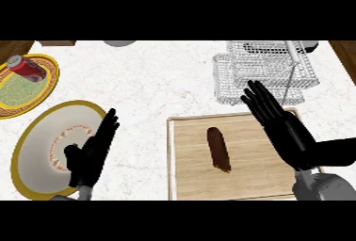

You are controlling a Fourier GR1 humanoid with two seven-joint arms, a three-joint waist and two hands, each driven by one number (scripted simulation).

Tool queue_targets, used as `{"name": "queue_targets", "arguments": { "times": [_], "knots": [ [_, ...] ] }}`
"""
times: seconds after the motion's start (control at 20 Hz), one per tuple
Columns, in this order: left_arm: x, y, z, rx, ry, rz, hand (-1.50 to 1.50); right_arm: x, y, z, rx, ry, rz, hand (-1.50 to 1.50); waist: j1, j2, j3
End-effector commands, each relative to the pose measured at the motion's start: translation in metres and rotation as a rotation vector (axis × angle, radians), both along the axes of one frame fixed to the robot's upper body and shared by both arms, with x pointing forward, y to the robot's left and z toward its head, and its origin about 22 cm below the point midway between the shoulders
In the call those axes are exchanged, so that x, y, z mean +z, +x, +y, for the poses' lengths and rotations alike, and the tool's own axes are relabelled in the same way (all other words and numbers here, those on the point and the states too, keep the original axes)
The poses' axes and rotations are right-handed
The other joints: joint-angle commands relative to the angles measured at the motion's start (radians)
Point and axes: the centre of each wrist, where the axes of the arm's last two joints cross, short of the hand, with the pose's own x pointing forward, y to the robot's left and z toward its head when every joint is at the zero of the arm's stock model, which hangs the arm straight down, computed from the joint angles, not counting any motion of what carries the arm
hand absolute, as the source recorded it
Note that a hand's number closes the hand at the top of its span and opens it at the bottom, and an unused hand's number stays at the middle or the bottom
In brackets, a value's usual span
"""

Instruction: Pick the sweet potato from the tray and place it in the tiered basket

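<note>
The right hand (281,127) hangs over the far right corner of the tray (191,183), fingers straight and slightly spread, pointing toward the wire basket (261,70) and holding nothing. The sweet potato (217,149) lies mid-tray, apart from it. The left hand (90,155) rests open, fingers up, over a plate (35,155).

The sweet potato (217,149) is laid on the tray (257,181), near its middle. The tiered basket (264,70) is set behind the tray, at the far right. A plate (38,162) is placed at the near left, its right rim overlapped by the left hand (93,153). Behind it a second plate (21,94) is set, with a can (26,67) on it. The right hand (279,123) is held over the tray's far right part.
</note>
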Motion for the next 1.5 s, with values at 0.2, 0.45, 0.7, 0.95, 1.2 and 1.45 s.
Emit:
{"name": "queue_targets", "arguments": {
  "times": [0.2,0.45,0.7,0.95,1.2,1.45],
  "knots": [
    [0.043,0.032,0.065,0.155,0.308,-0.178,0.00,-0.008,-0.009,-0.002,-0.463,-0.136,-0.043,1.50,-0.003,-0.027,-0.009],
    [0.038,0.023,0.085,0.213,0.349,-0.136,0.00,-0.057,-0.036,-0.081,-1.025,-0.404,0.131,-1.50,-0.074,-0.028,-0.016],
    [0.046,0.027,0.088,0.193,0.369,-0.152,0.00,-0.051,-0.070,-0.031,-1.151,-0.455,0.035,-1.50,-0.031,-0.030,-0.016],
    [0.053,0.036,0.078,0.162,0.362,-0.173,0.00,-0.046,-0.099,-0.031,-0.927,-0.728,0.189,-1.50,-0.015,-0.020,-0.022],
    [0.054,0.037,0.083,0.133,0.366,-0.173,0.00,-0.027,-0.103,-0.033,-0.779,-0.987,0.335,-1.50,0.019,-0.015,-0.023],
    [0.057,0.044,0.076,0.101,0.366,-0.188,0.00,0.023,-0.082,-0.007,-0.773,-1.084,0.430,-1.50,0.046,-0.012,-0.019]
  ]
}}
